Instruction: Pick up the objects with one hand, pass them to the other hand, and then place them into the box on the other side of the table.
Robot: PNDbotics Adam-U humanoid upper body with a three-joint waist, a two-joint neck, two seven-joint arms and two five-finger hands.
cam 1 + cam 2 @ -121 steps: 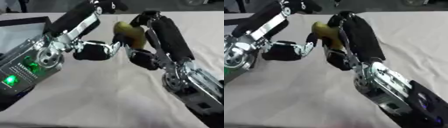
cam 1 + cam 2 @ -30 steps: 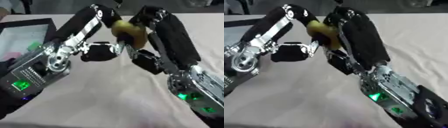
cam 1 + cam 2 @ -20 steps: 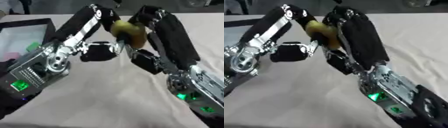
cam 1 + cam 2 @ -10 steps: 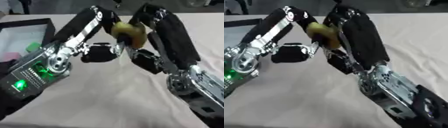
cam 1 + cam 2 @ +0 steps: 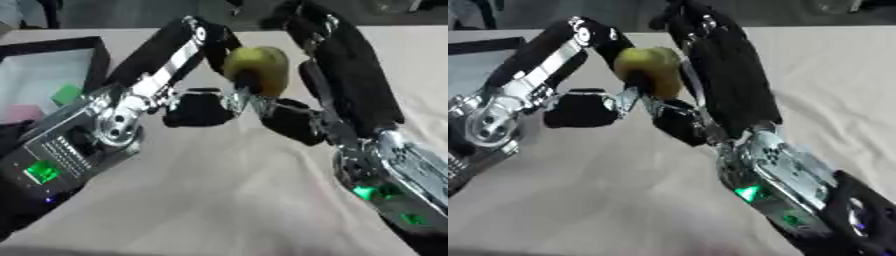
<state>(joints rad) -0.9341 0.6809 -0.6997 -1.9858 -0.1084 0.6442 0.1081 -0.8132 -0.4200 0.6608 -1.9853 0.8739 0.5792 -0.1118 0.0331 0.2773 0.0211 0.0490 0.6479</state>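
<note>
I hold a yellow-green pear [image 5: 258,70] in the air above the far middle of the table [image 5: 227,200], between my two hands. My right hand [image 5: 293,122] comes in from the right with its fingers raised beside the fruit's right side. My left hand [image 5: 199,107] is just beside it, its dark fingers bent toward the pear; I cannot tell whether they touch it. The black box [image 5: 94,56] sits at the table's far left corner, with a green block [image 5: 66,93] and a pink thing [image 5: 22,114] inside.
</note>
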